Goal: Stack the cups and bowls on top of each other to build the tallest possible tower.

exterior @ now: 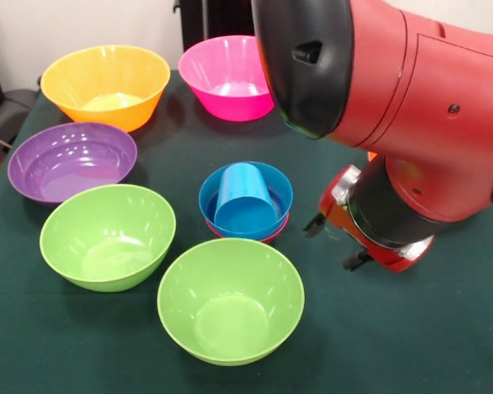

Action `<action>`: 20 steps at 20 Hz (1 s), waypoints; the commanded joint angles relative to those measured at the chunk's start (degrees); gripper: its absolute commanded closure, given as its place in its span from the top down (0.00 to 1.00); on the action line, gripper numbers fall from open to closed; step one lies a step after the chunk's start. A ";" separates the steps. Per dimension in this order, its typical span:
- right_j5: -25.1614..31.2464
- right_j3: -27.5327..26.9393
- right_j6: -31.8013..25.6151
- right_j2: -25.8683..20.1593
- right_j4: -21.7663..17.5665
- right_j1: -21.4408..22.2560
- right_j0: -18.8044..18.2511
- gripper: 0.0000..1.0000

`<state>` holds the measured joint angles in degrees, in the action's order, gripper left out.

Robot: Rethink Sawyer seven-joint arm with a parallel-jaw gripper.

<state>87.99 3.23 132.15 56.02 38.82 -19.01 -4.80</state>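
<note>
The gripper's fingers can be made out below the red and black arm (pixel 394 123), which fills the right side above the dark green table (pixel 411 345). Left of the wrist, a light blue cup (pixel 245 197) lies tipped inside a small blue bowl (pixel 267 182), apparently nested in a red one. Two lime green bowls (pixel 107 236) (pixel 230 300) sit nearest; purple (pixel 70 162), yellow-orange (pixel 105 86) and pink (pixel 226 78) bowls stand behind.
</note>
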 commanded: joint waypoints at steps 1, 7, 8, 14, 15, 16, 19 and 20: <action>-3.59 9.31 5.16 -0.30 -6.98 1.68 1.32 1.00; -6.08 13.78 3.98 -1.83 -10.98 2.28 2.32 1.00; -6.23 14.23 4.02 -1.87 -11.43 2.24 2.48 1.00; -9.13 19.43 4.00 -4.84 -13.34 2.32 4.16 1.00; -9.58 20.32 4.14 -5.20 -13.56 2.34 4.41 1.00; -11.22 22.81 4.02 -6.16 -14.28 2.99 5.25 1.00; -13.44 26.11 3.92 -7.12 -15.28 3.86 6.35 1.00; -14.43 27.63 3.55 -7.63 -15.73 4.39 6.70 1.00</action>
<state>80.95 19.03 132.15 55.37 28.68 -15.75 -0.86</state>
